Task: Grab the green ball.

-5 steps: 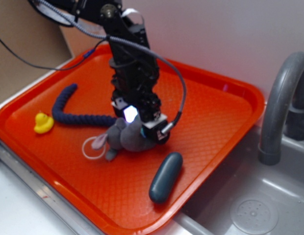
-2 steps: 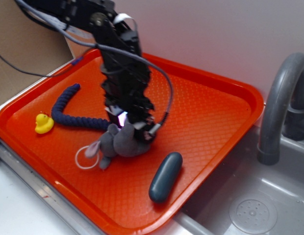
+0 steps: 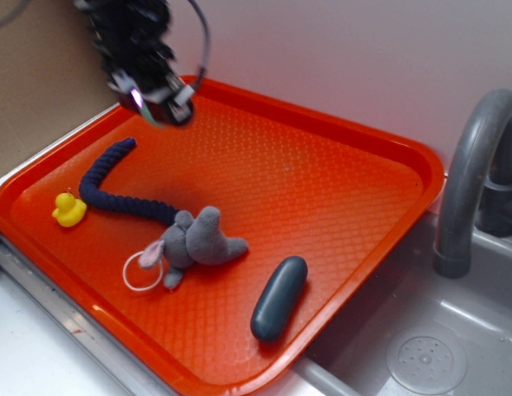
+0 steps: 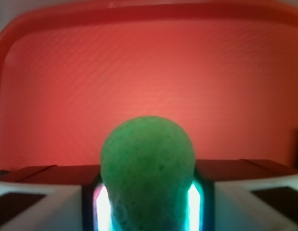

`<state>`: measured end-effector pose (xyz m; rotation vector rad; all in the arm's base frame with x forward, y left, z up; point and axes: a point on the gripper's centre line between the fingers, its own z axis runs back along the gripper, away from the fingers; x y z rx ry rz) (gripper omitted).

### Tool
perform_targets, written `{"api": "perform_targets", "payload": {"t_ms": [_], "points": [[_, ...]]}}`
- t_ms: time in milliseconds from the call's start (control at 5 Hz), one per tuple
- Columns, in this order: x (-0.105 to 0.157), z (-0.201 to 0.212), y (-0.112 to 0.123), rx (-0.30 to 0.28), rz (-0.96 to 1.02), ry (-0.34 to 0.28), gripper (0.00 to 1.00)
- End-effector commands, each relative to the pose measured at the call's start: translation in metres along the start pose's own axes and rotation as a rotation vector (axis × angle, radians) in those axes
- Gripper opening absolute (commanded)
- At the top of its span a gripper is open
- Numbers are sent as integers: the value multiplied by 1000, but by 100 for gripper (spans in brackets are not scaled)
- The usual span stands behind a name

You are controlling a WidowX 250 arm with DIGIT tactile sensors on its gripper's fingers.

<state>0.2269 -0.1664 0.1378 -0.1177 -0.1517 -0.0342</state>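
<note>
The green ball point(image 4: 147, 169) is off the orange tray point(image 3: 338, 190), pinched between the fingers point(image 4: 203, 202), which press its two sides, narrowed to its width. The gripper point(image 3: 153, 95) hangs above the tray's far-left corner, well clear of the grey mouse point(image 3: 198, 241). The grab looks done; only holding firm remains.

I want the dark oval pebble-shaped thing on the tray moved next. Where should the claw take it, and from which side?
Grip the dark oval object across its narrow middle, coming straight down from above. It lies flat on the orange tray with its long axis running toward the near rim, apart from the grey plush mouse, so both long sides look free. The claw now holds the green ball.
</note>
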Motion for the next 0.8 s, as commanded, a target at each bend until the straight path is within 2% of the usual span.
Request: {"api": "perform_targets", "payload": {"t_ms": [0,200,600], "points": [[1,75,42,29,19,-149,0],[-4,88,51,15,77,-192,0],[4,71,59,80,131,-208,0]]}}
